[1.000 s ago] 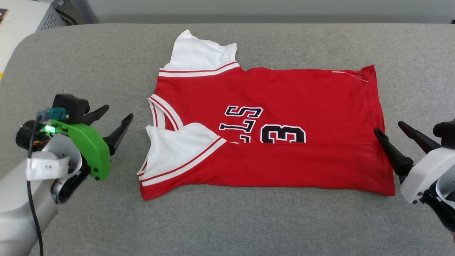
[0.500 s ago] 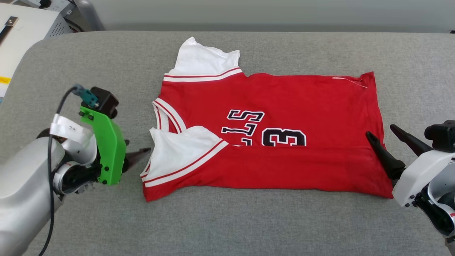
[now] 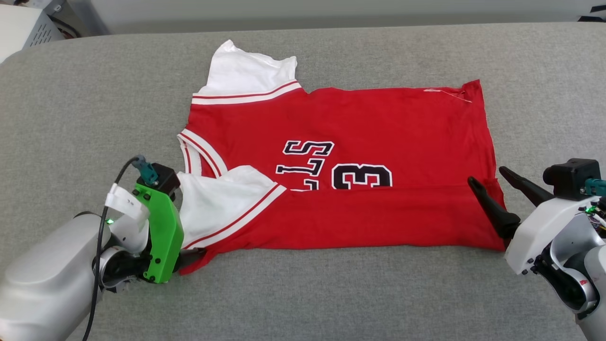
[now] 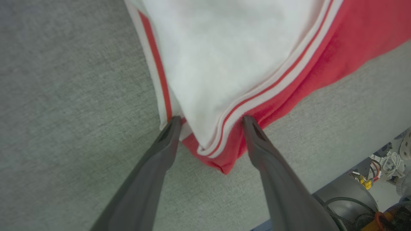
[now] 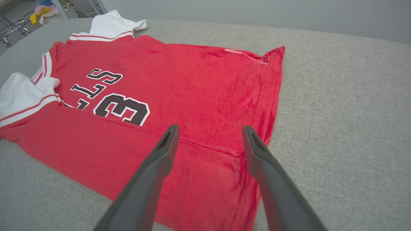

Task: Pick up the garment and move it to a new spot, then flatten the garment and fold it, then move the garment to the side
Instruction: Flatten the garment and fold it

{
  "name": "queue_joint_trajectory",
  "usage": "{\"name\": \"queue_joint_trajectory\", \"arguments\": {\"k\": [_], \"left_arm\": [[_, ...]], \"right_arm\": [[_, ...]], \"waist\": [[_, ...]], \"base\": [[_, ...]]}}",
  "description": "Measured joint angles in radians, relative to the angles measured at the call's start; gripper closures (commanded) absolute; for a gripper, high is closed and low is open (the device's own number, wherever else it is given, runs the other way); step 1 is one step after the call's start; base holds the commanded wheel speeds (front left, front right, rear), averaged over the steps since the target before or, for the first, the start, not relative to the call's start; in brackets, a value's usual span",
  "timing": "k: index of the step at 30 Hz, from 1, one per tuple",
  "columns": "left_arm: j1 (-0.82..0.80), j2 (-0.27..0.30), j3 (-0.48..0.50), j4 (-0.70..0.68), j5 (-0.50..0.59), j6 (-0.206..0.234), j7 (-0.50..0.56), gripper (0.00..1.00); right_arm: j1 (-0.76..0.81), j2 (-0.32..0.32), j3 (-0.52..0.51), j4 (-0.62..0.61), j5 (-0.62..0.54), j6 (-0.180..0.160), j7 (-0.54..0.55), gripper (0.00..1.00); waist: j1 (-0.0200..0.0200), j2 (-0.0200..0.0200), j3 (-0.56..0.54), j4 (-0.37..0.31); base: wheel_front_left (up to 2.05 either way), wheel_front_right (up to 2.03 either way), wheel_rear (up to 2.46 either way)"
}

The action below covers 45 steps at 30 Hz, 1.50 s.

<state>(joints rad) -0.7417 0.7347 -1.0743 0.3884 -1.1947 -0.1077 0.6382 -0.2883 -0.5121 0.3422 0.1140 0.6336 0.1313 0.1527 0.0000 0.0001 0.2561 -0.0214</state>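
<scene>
Garment [image 3: 341, 170] lay flat on the grey cushion [image 3: 94, 118], its near long edge folded up over the body so the fold covered the lower part of the lettering [image 3: 307, 158] and the number [image 3: 362, 176]. Left claw [image 4: 209, 119] was released, fingers spread wide — the garment's near collar-end corner sat right between them. The white near sleeve [image 4: 224, 57] and its striped trim ran on ahead of the tips, and a point of red cloth reached back between the fingers toward the wrist. Both tips were at the cloth edges; couldn't tell whether they touched it or whether either was under it. Nothing clamped. In the head view that claw was mostly hidden behind its green mount [image 3: 161, 237], which overlapped the sleeve's edge. Right claw [image 3: 486, 175] was also released, spread wide, holding nothing — it sat at the garment's hem end, one tip over the red cloth at the fold line, the other at the hem edge beside it. From that claw the shirt stretched ahead and off to its left, far sleeve [image 5: 112, 22] at the far end. The two claws were well apart, one at each end of the near fold.
</scene>
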Motion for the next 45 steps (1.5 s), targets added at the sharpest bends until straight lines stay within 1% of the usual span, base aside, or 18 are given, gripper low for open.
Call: {"name": "queue_joint_trajectory", "arguments": {"k": [3, 5, 6, 7, 8, 11, 14, 17, 19, 23, 27, 30, 31, 32, 33, 38, 41, 45], "left_arm": [[0.002, -0.004, -0.023, 0.027, 0.046, -0.013, -0.016, 0.0], [0.002, -0.006, -0.027, 0.035, 0.049, -0.018, -0.032, 0.0], [0.003, -0.008, -0.03, 0.04, 0.049, -0.021, -0.046, 0.16], [0.004, -0.008, -0.034, 0.044, 0.051, -0.024, -0.059, 0.9], [0.004, -0.008, -0.038, 0.047, 0.053, -0.026, -0.073, 1.0], [0.007, -0.002, -0.036, 0.063, 0.053, -0.025, -0.116, 1.0], [0.009, 0.0, -0.042, 0.064, 0.076, -0.025, -0.157, 1.0], [0.013, 0.003, -0.043, 0.044, 0.081, -0.025, -0.194, 1.0], [0.013, 0.014, -0.049, 0.015, 0.091, -0.025, -0.21, 1.0], [0.013, 0.031, -0.052, -0.046, 0.105, -0.025, -0.238, 1.0], [0.012, 0.049, -0.053, -0.1, 0.117, -0.023, -0.246, 1.0], [0.012, 0.052, -0.053, -0.131, 0.128, -0.011, -0.25, 1.0], [0.009, 0.052, -0.054, -0.155, 0.152, -0.003, -0.25, 1.0], [0.007, 0.052, -0.054, -0.162, 0.157, -0.002, -0.25, 1.0], [0.003, 0.053, -0.055, -0.176, 0.159, 0.004, -0.25, 1.0], [-0.006, 0.054, -0.053, -0.192, 0.166, 0.008, -0.252, 1.0], [-0.007, 0.055, -0.055, -0.195, 0.171, 0.008, -0.258, 1.0], [-0.007, 0.055, -0.057, -0.194, 0.175, 0.011, -0.261, 1.0]], "right_arm": [[-0.006, 0.0, 0.013, 0.01, 0.005, 0.0, -0.007, 0.0], [-0.009, -0.002, 0.016, 0.016, 0.007, 0.0, -0.009, 0.0], [-0.011, -0.004, 0.016, 0.018, 0.008, 0.0, -0.011, 0.0], [-0.014, -0.006, 0.016, 0.019, 0.008, 0.0, -0.012, 0.0], [-0.019, -0.01, 0.019, 0.02, 0.008, 0.0, -0.012, 0.0], [-0.041, -0.035, 0.03, 0.013, 0.008, 0.0, -0.006, 0.0], [-0.077, -0.072, 0.028, -0.001, 0.008, 0.0, 0.015, 0.0], [-0.11, -0.123, 0.033, -0.028, 0.018, 0.0, 0.08, 0.0], [-0.126, -0.165, 0.045, -0.049, 0.035, 0.0, 0.148, 0.0], [-0.144, -0.24, 0.068, -0.085, 0.096, 0.0, 0.33, 0.0], [-0.152, -0.282, 0.088, -0.102, 0.133, 0.0, 0.479, 0.0], [-0.152, -0.286, 0.113, -0.097, 0.148, 0.0, 0.549, 0.0], [-0.15, -0.277, 0.133, -0.073, 0.151, 0.0, 0.582, 0.0], [-0.149, -0.272, 0.142, -0.062, 0.151, 0.0, 0.588, 0.0], [-0.148, -0.243, 0.168, -0.015, 0.142, 0.0, 0.591, 0.0], [-0.142, -0.179, 0.216, 0.085, 0.127, 0.0, 0.566, 0.0], [-0.141, -0.17, 0.247, 0.132, 0.124, -0.002, 0.544, 0.0], [-0.144, -0.162, 0.271, 0.162, 0.135, -0.003, 0.496, 0.0]], "waist": [[0.0, 0.0, 0.01, -0.01], [0.0, 0.0, 0.013, -0.015], [0.0, 0.0, 0.015, -0.016], [0.0, 0.0, 0.015, -0.016], [0.0, 0.0, 0.014, -0.015], [0.0, 0.0, 0.009, -0.012], [0.0, 0.0, 0.001, -0.006], [0.0, 0.0, -0.008, 0.001], [0.0, 0.0, -0.015, 0.007], [0.0, 0.0, -0.023, 0.017], [0.0, 0.0, -0.024, 0.024], [0.0, 0.0, -0.017, 0.028], [0.0, 0.0, -0.006, 0.033], [0.0, 0.0, -0.002, 0.035], [0.0, 0.0, 0.011, 0.04], [0.0, 0.0, 0.032, 0.045], [0.0, 0.0, 0.042, 0.048], [0.0, -0.0001, 0.049, 0.051]], "base": [[0.0, 0.0, 0.0], [0.0, 0.0, 0.0], [0.0, 0.0, 0.0], [0.0, 0.0, 0.0], [0.0, 0.0, 0.0], [0.0, 0.0, 0.0], [0.0, 0.0, 0.0], [0.0, 0.0, 0.0], [0.0, 0.0, 0.0], [0.0, 0.0, 0.0], [0.0, 0.0, 0.0], [0.0, 0.0, 0.0], [0.0, 0.0, 0.0], [0.0, 0.0, 0.0], [0.0, 0.0, 0.0], [0.0, 0.0, 0.0], [0.0, 0.0, 0.0], [0.0, 0.0, 0.0]]}}
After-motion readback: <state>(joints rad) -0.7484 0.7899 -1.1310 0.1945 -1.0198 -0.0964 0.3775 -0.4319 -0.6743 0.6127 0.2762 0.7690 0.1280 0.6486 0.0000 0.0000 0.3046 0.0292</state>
